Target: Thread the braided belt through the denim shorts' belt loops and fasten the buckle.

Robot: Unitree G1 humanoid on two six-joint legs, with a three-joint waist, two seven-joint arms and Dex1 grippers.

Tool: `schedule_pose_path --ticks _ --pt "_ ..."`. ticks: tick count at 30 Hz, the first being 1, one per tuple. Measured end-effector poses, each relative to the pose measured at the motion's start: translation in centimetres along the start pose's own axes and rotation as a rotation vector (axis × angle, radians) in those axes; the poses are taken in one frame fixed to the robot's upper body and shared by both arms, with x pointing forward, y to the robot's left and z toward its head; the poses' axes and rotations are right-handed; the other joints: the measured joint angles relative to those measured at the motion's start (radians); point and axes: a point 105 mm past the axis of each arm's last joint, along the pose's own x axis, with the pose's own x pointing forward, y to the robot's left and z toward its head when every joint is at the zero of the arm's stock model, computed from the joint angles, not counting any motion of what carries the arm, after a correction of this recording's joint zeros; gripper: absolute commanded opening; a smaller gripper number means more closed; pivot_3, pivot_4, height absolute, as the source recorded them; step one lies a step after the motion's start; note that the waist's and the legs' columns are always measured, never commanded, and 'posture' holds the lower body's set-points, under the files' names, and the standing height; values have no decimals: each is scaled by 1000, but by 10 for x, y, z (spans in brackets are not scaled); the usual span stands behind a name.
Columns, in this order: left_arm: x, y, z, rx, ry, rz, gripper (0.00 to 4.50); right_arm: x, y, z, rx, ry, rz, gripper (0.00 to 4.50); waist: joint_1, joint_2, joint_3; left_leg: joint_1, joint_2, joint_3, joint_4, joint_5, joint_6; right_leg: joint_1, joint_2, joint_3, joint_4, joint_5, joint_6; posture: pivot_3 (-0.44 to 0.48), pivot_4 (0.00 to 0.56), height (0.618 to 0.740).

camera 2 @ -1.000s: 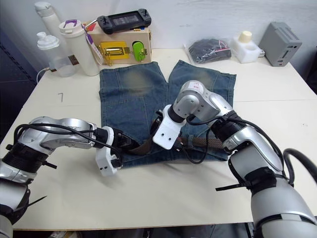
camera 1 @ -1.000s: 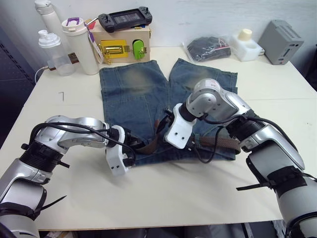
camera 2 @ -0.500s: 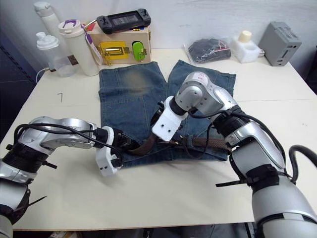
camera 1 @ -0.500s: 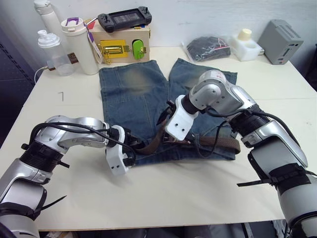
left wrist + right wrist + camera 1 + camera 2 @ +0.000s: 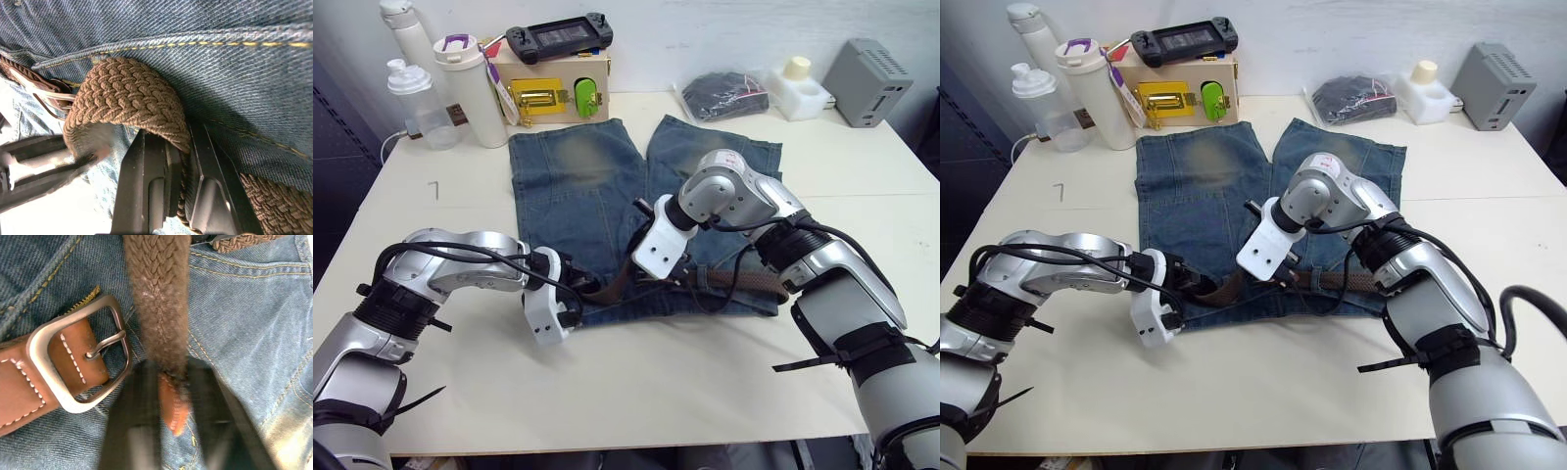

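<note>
The denim shorts (image 5: 578,186) lie flat on the table with the waistband toward me. The braided belt (image 5: 754,281) runs along the waistband. My left gripper (image 5: 572,291) is shut on the braided strap (image 5: 129,98), which bulges up in a loop just past its fingers (image 5: 146,181). My right gripper (image 5: 636,266) is shut on the belt near its brown leather tip (image 5: 172,409), just above the waistband. The silver buckle (image 5: 80,364) lies flat on the denim beside that strap (image 5: 157,298). A belt loop is visible.
Along the far edge stand three bottles (image 5: 470,88), a wooden box with a yellow latch (image 5: 553,88), a game controller (image 5: 558,37), a black bag (image 5: 724,93), a white container (image 5: 800,88) and a grey box (image 5: 868,80). Bare tabletop (image 5: 656,392) lies in front.
My right gripper shifted a little to the left and closed on the belt. The left gripper has stayed put on the strap.
</note>
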Motion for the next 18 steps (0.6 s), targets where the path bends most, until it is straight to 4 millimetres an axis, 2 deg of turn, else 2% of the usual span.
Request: schedule_pose_path --ticks 7,12,15,16,17,18 --pt "0 -2 -8 -78 52 14 0 -4 -2 0 22 -3 -14 30 -2 0 0 0 0 0 0 0 0 0 0 0 0 0 0 0 150 645" --pt "-16 -15 -23 -339 160 66 2027 -22 -5 0 136 -20 -149 0 -2 0 0 -1 0 -4 0 -1 -1 -1 0 0 1 0 0 0 150 645" --pt "-27 -25 -22 -494 202 98 3381 -24 3 2 236 -44 -215 0 -4 0 0 -1 1 -6 0 -1 -3 -1 -1 0 1 0 0 0 150 645" --pt "-30 -26 -20 -548 210 115 3686 -24 4 3 259 -53 -239 0 -5 0 0 -2 2 -6 0 -1 -3 -1 -1 0 1 0 0 0 150 645" --pt "-36 -30 -14 -659 208 143 4201 -23 4 8 281 -62 -283 0 -10 0 0 -2 2 -7 0 -2 -3 -1 -1 0 1 0 0 0 150 645" --pt "-42 -32 -10 -750 205 171 4201 -23 7 9 311 -68 -320 0 -13 0 0 -2 2 -9 0 -2 -4 -1 -1 0 1 0 0 0 150 645"
